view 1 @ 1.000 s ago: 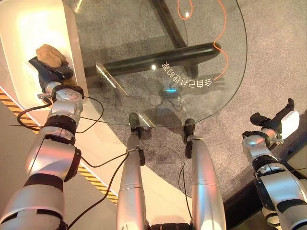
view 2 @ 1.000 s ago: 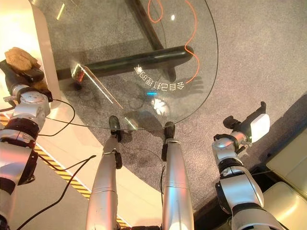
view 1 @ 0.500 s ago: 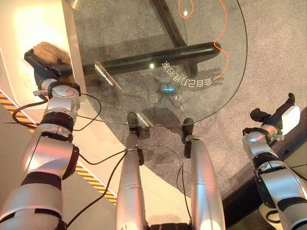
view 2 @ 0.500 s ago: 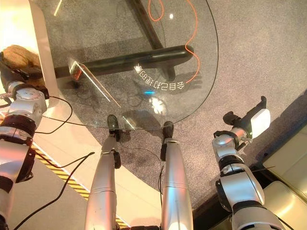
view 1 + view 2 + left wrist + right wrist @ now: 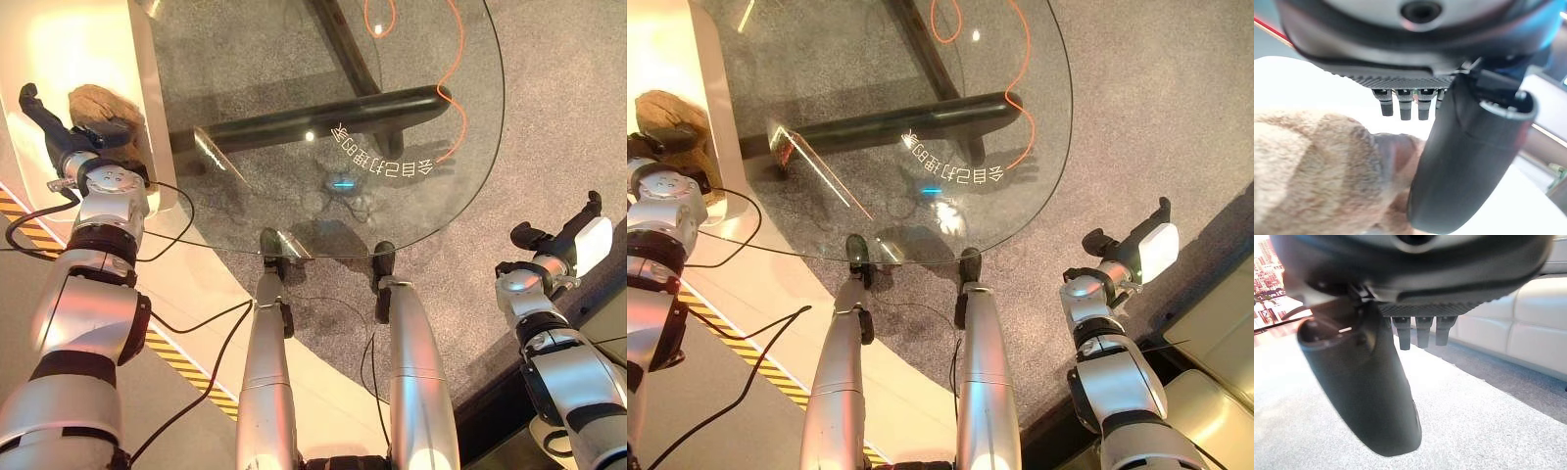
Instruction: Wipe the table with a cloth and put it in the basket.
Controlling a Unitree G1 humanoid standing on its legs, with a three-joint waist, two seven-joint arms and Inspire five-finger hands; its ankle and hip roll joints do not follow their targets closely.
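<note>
A crumpled brown cloth (image 5: pixel 93 100) lies on the bright white basket-like container (image 5: pixel 59 44) on the left part of the round glass table (image 5: pixel 245 59). My left hand (image 5: pixel 71 147) is beside the cloth, open, its fingers spread away to the left and its thumb against the cloth's near edge. In the left wrist view the cloth (image 5: pixel 1308 171) lies next to the thumb (image 5: pixel 1469 147), with the fingers straight past it. My right hand (image 5: pixel 563 245) hangs open over the grey carpet, right of the table, holding nothing (image 5: pixel 1366 382).
Under the glass run a black table base bar (image 5: pixel 323 113) and an orange cable (image 5: pixel 456 69). A yellow-and-black striped strip (image 5: pixel 186 367) crosses the floor at the left. A white sofa (image 5: pixel 1215 323) stands at the lower right.
My left hand has shifted left and opened, its fingers swinging off the cloth, which stays on the white container. The right hand has barely moved.
</note>
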